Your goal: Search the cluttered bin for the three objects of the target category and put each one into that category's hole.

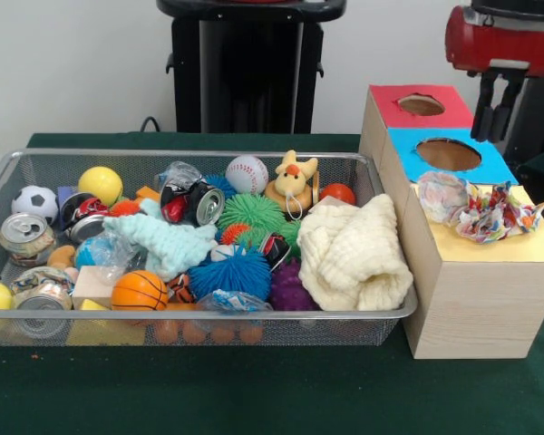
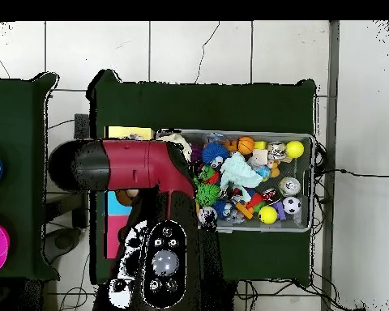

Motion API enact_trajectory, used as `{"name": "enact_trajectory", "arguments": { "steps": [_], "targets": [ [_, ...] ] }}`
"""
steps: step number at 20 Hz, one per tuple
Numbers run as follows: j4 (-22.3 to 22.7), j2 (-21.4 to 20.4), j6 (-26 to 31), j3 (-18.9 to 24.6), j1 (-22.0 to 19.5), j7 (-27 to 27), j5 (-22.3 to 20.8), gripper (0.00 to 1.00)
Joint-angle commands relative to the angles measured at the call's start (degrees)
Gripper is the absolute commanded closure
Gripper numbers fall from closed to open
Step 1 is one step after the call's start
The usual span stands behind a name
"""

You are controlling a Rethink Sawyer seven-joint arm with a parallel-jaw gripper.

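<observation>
Wire-mesh bin [image 1: 9,168] — fuzzy balls, dented cans, knit cloth [image 1: 358,254]. Wooden box [image 1: 476,290], crumpled wrappers [image 1: 485,210] on top. Pincer [image 1: 497,109] hangs above red hole [image 1: 421,104] — grip state unclear.

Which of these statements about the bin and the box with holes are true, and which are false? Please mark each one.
1. Crumpled wrappers lie on the box's yellow section. True.
2. The basketball sits on the red section. False: it is in the bin.
3. The blue section has a hole. True.
4. The cream cloth hangs outside the bin. False: it lies inside, at the end beside the box.
5. The pincer is over the box. True.
</observation>
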Motion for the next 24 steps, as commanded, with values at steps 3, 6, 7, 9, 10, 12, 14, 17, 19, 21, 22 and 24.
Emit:
{"name": "enact_trajectory", "arguments": {
  "steps": [3,6,7,9,10,12,14,17,19,21,22,24],
  "targets": [
    [-3.6,1.4,-3.7,2.3,-1.0,2.1,-4.6,1.00],
    [-3.9,1.7,-6.2,2.5,-1.1,1.5,-5.3,1.00],
    [-4.0,2.0,-6.7,2.5,-1.1,1.7,-5.3,1.00],
    [-3.5,2.4,-8.4,2.4,-1.0,1.9,-5.5,1.00],
    [-3.0,2.5,-9.5,2.5,-1.2,2.0,-5.5,1.00],
    [-2.8,3.1,-10.9,2.5,-1.2,2.1,-5.5,1.00],
    [-2.7,3.9,-12.2,2.4,-1.1,2.3,-5.5,1.00],
    [-1.8,4.9,-15.2,1.4,-0.4,3.4,-6.4,1.00],
    [-1.8,5.5,-16.1,0.7,0.2,3.9,-7.2,1.00],
    [-1.9,6.0,-16.2,0.0,0.7,4.5,-7.8,1.00],
    [-1.9,6.2,-16.2,-0.3,1.0,4.9,-8.0,1.00],
    [-1.7,6.7,-16.7,-0.8,1.3,5.5,-8.4,1.00]
  ]
}}
